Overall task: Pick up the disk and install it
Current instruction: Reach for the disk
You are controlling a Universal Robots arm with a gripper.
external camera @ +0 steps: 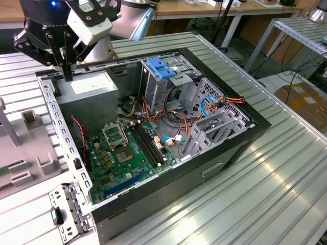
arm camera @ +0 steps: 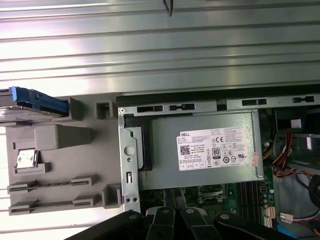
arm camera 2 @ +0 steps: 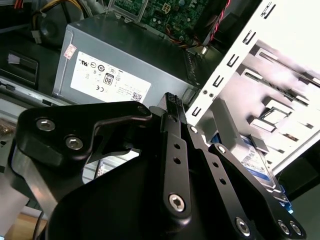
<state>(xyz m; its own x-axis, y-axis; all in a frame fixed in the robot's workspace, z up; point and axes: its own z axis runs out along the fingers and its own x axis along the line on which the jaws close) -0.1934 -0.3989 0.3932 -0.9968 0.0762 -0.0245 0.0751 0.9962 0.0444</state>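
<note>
The disk point(arm camera: 31, 102), grey metal with a blue side rail, lies at the far end of a grey fixture point(arm camera: 60, 165) beside the open computer case point(external camera: 168, 127). A strip of the disk's point(arm camera 2: 254, 161) label shows behind the gripper's linkage in the second wrist view. My gripper point(external camera: 67, 75) hangs over the case's back corner on the exterior view's left, just above the power supply point(external camera: 87, 97). Its fingers point(arm camera 2: 172, 107) are pressed together with nothing between them. The gripper point(arm camera: 175, 214) is apart from the disk.
A light-blue bracket point(external camera: 161, 68) sits on top of the drive cage point(external camera: 168, 84) at the back of the case. The motherboard point(external camera: 125, 153) and loose cables point(external camera: 214, 104) lie inside. The case's metal frame rail point(external camera: 59, 122) runs between the power supply and the fixture point(external camera: 25, 148).
</note>
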